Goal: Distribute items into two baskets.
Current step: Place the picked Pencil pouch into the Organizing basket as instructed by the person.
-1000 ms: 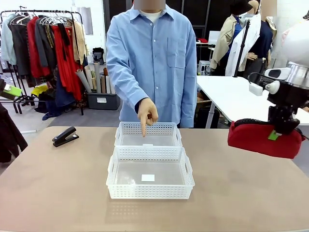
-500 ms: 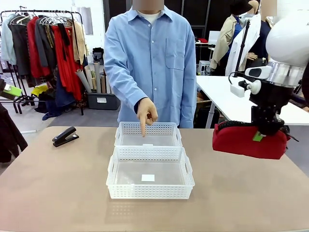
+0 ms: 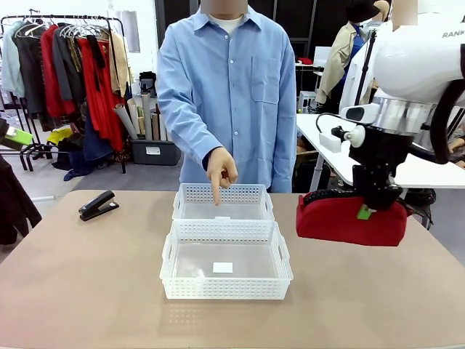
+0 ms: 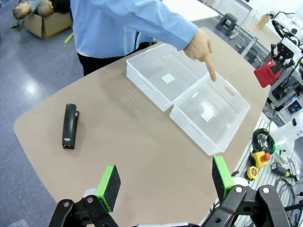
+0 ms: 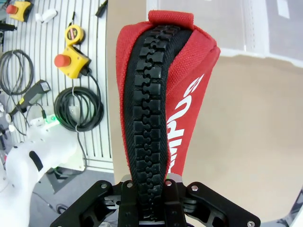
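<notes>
— Where is the red fabric pouch (image 3: 351,218) with the black zipper?

— Up in the air at the right side of the scene, level with the two baskets and well to their right. It hangs lengthwise, zipper side up. The right end effector (image 3: 372,208) is clamped on it from above, the black fingers pinching the zipper seam near the pouch's middle.

— And the baskets?

— Two shallow white plastic baskets with lattice sides stand in the middle of the tan counter (image 3: 87,276), one behind the other, short gap or touching, I cannot tell. The near basket (image 3: 225,287) has a small white label on its floor, and so does the far basket (image 3: 221,193).

— The other item?

— The small black stapler (image 3: 98,205) lies on the counter at the far left, well apart from the baskets.

— What is the person doing?

— Standing at the far side in a light blue shirt. The person's hand (image 3: 220,169) hangs over the far basket, index finger pointing straight down into it.

— The other arm?

— The left end effector (image 4: 165,182) hovers high above the counter's left side, its green pads spread wide with nothing between them.
</notes>
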